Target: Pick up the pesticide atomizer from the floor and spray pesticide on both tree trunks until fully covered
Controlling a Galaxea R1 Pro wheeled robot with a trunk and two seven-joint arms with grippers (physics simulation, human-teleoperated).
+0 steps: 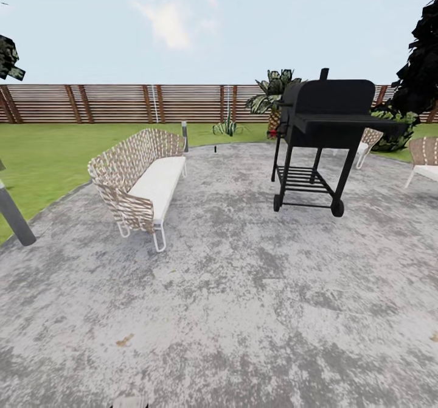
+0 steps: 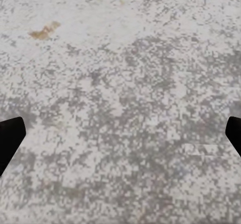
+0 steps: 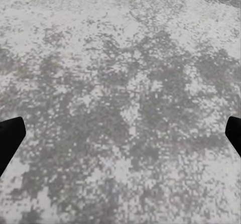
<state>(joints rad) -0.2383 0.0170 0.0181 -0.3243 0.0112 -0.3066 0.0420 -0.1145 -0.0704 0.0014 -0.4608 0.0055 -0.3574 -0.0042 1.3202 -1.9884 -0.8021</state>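
1. Wide green grass lawn of the garden [image 1: 55, 146] beyond the patio's far edge, ringed by a brown fence of horizontal wooden slats [image 1: 121, 102].
2. Mottled grey stone patio floor [image 1: 243, 286] in the foreground.
3. On it, a woven wicker sofa with a white cushion [image 1: 143, 179] at left and a black wheeled barbecue grill [image 1: 322, 134] at right, well apart.
4. Left gripper [image 2: 120, 136]: black fingers [image 2: 10, 136] spread wide, holding nothing, over bare floor.
5. Right gripper [image 3: 120, 136]: fingers [image 3: 10, 136] likewise wide and empty.
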